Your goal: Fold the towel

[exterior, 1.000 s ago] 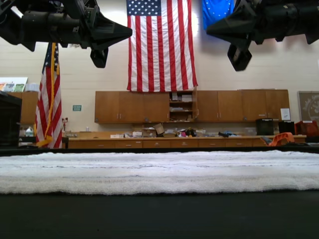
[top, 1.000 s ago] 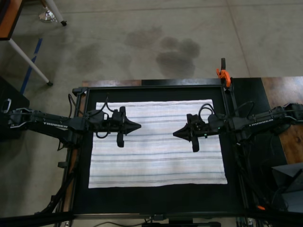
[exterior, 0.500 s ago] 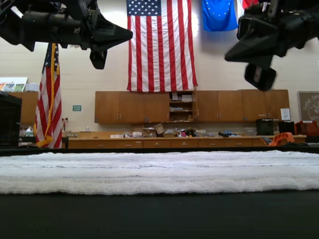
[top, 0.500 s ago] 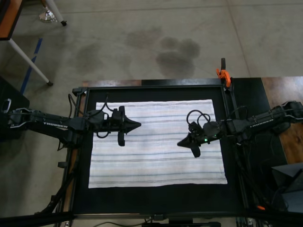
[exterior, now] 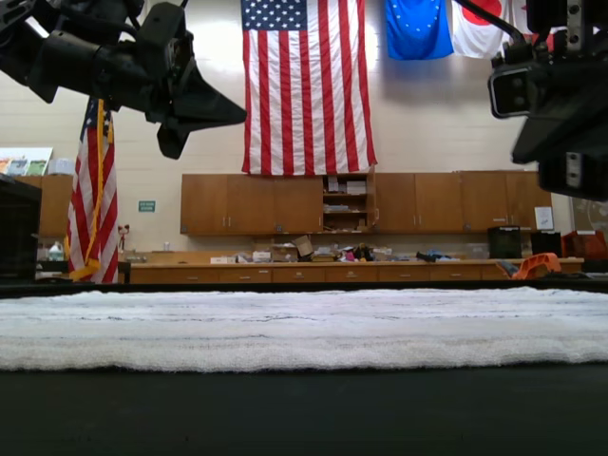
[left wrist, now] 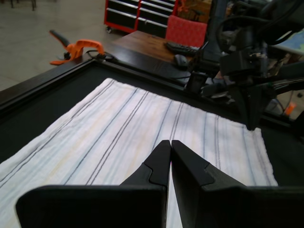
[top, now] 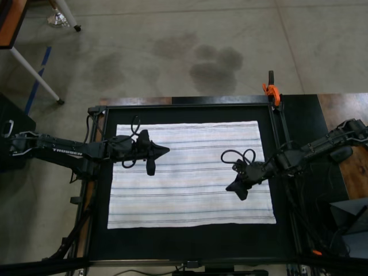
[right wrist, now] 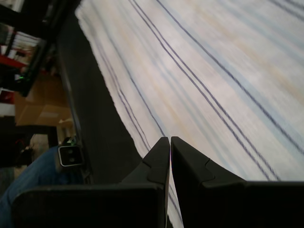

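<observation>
Lying flat on the black table (top: 190, 244), the towel (top: 190, 172) is not gripped, and with the left claw (top: 167, 150) and right claw (top: 229, 187) closed, its edge could be missed.

towel (top: 190, 172) flat on table (top: 190, 241) | left hand (top: 167, 150) above top view's left part | right hand (top: 229, 187) above right part

Both arms reach inward, the left gripper (top: 167, 150) and right gripper (top: 228, 187) with jaws closed.
</observation>
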Controlling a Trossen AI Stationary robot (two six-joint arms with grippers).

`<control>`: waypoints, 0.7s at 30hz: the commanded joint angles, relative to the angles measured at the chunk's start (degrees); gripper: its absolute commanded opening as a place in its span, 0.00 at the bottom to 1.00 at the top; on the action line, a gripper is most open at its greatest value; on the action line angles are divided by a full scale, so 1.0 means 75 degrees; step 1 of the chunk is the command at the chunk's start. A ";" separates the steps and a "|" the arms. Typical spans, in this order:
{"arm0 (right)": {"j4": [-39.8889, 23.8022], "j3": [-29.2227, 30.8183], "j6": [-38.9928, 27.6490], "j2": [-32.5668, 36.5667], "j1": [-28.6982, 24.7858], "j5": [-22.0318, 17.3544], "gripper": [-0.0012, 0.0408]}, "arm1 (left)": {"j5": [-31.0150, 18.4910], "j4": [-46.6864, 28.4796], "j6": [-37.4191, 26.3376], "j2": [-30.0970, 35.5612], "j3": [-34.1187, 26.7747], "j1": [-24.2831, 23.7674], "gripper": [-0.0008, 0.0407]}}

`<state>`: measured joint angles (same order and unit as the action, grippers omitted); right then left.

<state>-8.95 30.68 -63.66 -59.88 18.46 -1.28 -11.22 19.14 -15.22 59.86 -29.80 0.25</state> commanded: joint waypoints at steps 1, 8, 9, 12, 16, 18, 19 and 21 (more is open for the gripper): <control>-0.0277 0.0000 -0.0216 -0.0003 0.0093 -0.0373 0.03 | 0.0000 -0.0012 -0.0067 0.0003 -0.0003 0.0000 0.02; -0.2090 0.0000 -0.1515 0.0000 0.0117 -0.2477 0.03 | 0.0003 -0.0146 -0.0504 0.0003 -0.0003 -0.0006 0.02; -0.2410 0.0000 -0.1760 0.0000 0.0117 -0.2576 0.03 | 0.0000 -0.0262 -0.0589 0.0003 -0.0003 -0.0017 0.02; -0.3308 0.0000 -0.2375 0.0000 0.0117 -0.2626 0.03 | -0.0058 -0.0565 -0.0903 0.0003 0.0050 -0.0015 0.02; -0.4124 0.0000 -0.2865 0.0000 0.0117 -0.3008 0.03 | -0.0393 -0.0551 -0.1093 0.0003 0.0157 -0.0015 0.02; -0.4412 0.0000 -0.3118 0.0000 0.0114 -0.3179 0.04 | -0.0417 -0.0560 -0.1236 0.0003 0.0160 -0.0015 0.02; -0.4558 0.0000 -0.3214 0.0000 0.0085 -0.3212 0.05 | -0.0437 -0.0583 -0.1303 0.0003 0.0160 -0.0015 0.02; -0.4861 0.0000 -0.3343 0.0009 0.0009 -0.3206 0.07 | -0.0463 -0.0714 -0.1402 0.0003 0.0160 -0.0015 0.02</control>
<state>-44.14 30.68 -88.20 -59.88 18.85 -25.32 -14.50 14.55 -25.34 59.86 -28.69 0.12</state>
